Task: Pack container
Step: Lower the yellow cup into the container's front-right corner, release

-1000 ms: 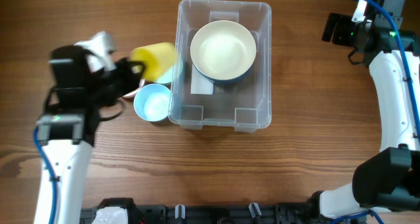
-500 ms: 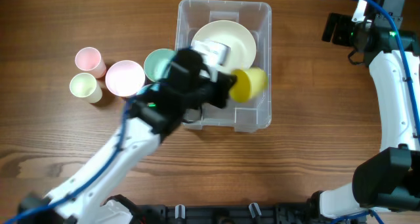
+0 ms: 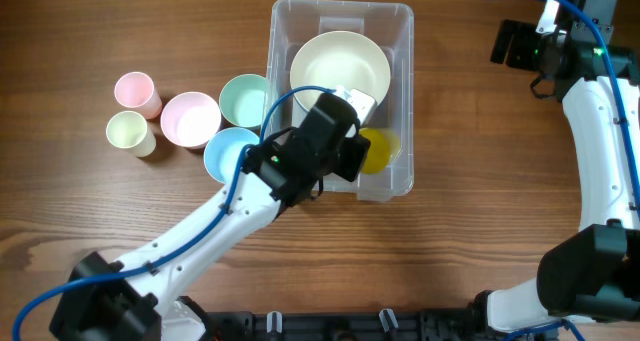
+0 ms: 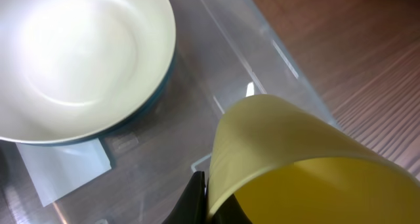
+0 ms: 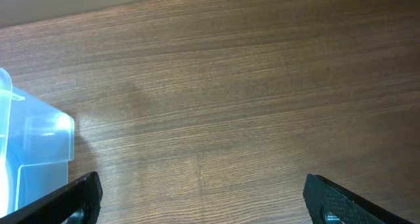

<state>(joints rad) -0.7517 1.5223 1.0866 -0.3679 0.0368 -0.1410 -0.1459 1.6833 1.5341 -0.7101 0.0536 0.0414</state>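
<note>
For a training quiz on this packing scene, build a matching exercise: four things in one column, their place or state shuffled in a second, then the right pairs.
Column one
1. yellow cup
2. cream bowl
3. blue bowl
4. right pincer

Column two
A. on the table, beside the left wall of the container
B. open, over bare tabletop
C. lying in the container's far half
D. gripped by the left pincer over the container's near end

Pairs: 1-D, 2-C, 3-A, 4-B
</note>
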